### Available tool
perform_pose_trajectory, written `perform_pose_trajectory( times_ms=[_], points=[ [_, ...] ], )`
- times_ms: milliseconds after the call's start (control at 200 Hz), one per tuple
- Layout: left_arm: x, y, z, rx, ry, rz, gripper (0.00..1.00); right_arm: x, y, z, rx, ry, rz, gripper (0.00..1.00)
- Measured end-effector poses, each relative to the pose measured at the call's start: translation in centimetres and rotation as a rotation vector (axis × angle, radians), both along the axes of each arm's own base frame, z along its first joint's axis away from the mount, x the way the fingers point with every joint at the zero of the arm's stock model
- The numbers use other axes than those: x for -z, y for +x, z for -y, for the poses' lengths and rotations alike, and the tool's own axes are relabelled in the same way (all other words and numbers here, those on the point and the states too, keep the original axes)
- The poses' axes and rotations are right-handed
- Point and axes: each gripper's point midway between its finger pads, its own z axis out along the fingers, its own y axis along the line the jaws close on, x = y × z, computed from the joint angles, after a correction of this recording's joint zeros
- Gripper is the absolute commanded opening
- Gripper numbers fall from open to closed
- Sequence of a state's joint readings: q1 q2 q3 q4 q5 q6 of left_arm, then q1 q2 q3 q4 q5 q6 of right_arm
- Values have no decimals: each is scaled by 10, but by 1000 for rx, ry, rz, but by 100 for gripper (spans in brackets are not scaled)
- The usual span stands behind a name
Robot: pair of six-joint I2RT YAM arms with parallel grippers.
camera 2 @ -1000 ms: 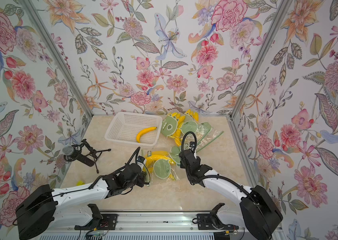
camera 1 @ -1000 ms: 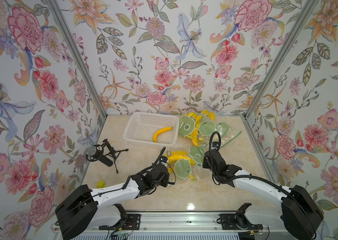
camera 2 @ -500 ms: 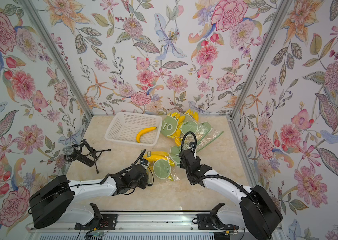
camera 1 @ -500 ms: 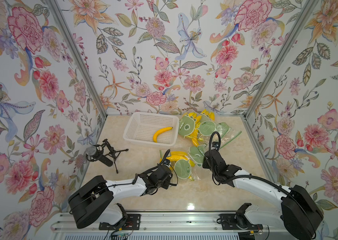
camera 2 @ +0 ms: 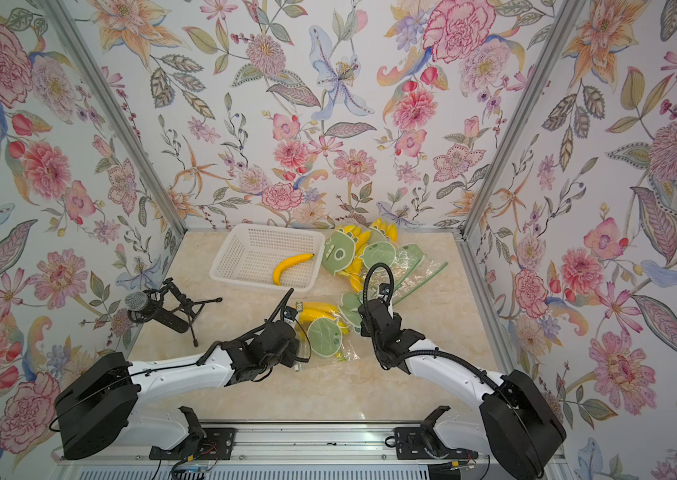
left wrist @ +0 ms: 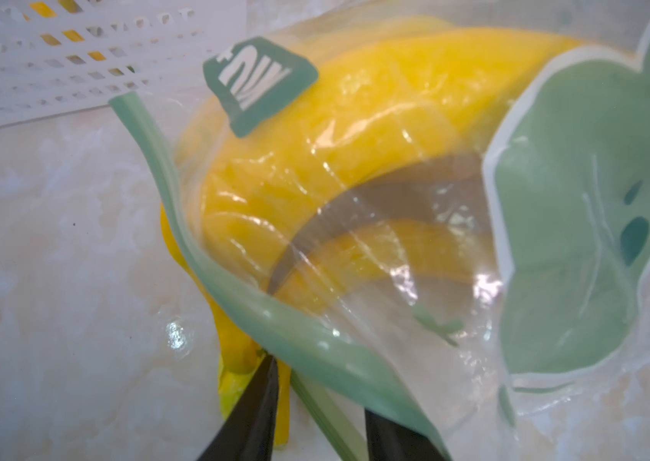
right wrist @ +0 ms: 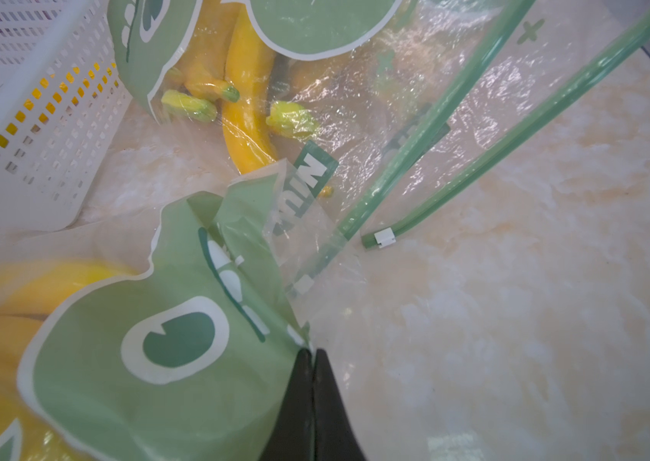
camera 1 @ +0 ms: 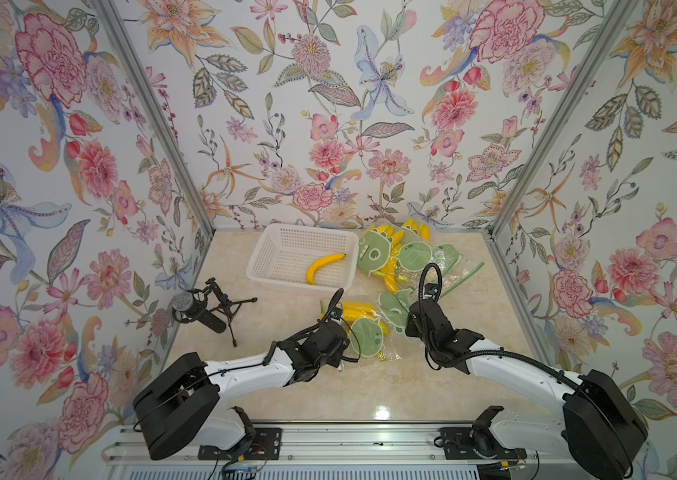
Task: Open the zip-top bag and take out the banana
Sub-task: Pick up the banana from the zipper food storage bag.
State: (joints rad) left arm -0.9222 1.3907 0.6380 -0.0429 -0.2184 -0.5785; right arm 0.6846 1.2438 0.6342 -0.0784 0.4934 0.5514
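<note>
Left gripper (left wrist: 317, 393): jaws partly open, and I see nothing clamped. The bag's green zip strip (left wrist: 275, 315) runs across between the fingers.
Right gripper (right wrist: 312, 353): closed tight, pinching a fold of the zip-top bag (camera 1: 366, 337) at its green print.
Zip-top bag: lying on the table (camera 1: 328, 395) between my two grippers, near the white basket (camera 1: 261, 261).
Banana (camera 1: 356, 309): inside the bag under clear film (its stem end shows past the zip strip in the left wrist view).
Basket: holds one loose banana (camera 1: 324, 266).
</note>
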Motion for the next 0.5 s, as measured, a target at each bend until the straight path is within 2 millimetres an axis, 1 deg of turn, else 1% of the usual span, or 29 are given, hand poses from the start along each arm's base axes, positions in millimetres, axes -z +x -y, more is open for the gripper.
perform_pose_trajectory(
  times_ms=[75,195,255,410,500],
  points=[
    [3,2,2,3,15,-2,39,0,0,0,-2,2,-1,0],
    [21,1,-1,1,64,-35,39,0,0,-1,-4,4,-2,0],
    [26,0,-4,-3,83,-43,41,0,0,-1,-4,4,-2,0],
    [27,4,-9,-27,109,-25,48,0,0,-1,-5,4,-3,0],
    [28,7,-11,-37,117,-20,48,0,0,-1,-5,4,-3,0]
  ],
)
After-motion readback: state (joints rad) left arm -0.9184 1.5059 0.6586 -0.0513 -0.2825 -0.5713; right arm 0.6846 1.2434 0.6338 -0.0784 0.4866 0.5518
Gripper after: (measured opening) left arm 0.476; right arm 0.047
